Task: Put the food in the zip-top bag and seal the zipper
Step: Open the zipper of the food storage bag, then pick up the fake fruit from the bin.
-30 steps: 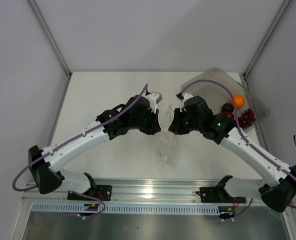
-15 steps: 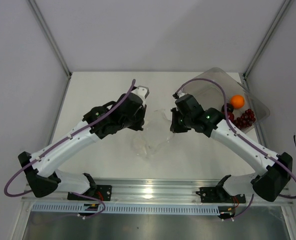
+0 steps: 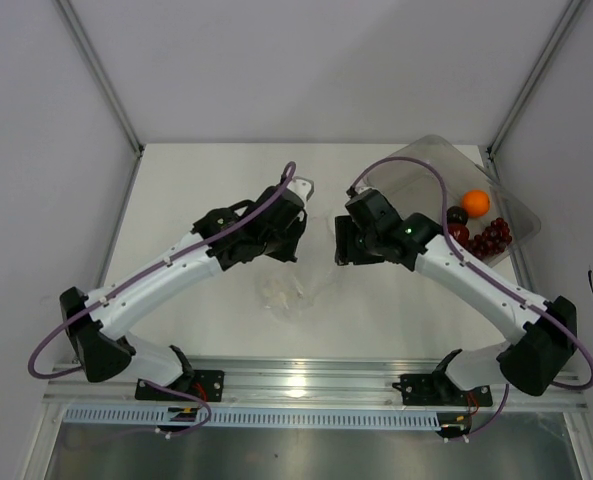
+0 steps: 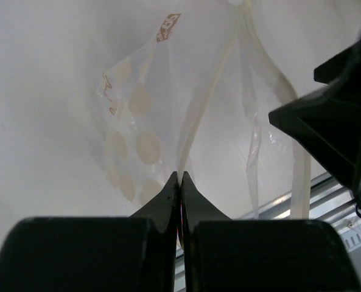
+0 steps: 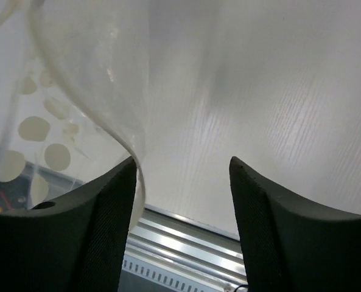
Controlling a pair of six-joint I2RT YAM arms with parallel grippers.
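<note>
The zip-top bag (image 3: 294,287) hangs crumpled over the table between the two arms, clear with pale round dots (image 4: 137,109). My left gripper (image 4: 180,177) is shut on its zipper (image 4: 207,97) edge, the strip rising straight out of the closed jaws. My right gripper (image 5: 183,167) is open, and a curl of the bag (image 5: 89,67) rests against its left finger (image 5: 107,201) with nothing between the jaws. The food lies in a clear bin (image 3: 426,165) at the right: orange ball (image 3: 476,203), grapes (image 3: 493,238), dark balls (image 3: 457,222).
The right arm's black body (image 4: 338,128) sits close on the right in the left wrist view. An aluminium rail (image 3: 306,385) runs along the near table edge. White walls enclose the table on the left, back and right.
The right gripper has opened and let go of the bag's edge. The bag now hangs from the left gripper alone and has sagged toward the left.
</note>
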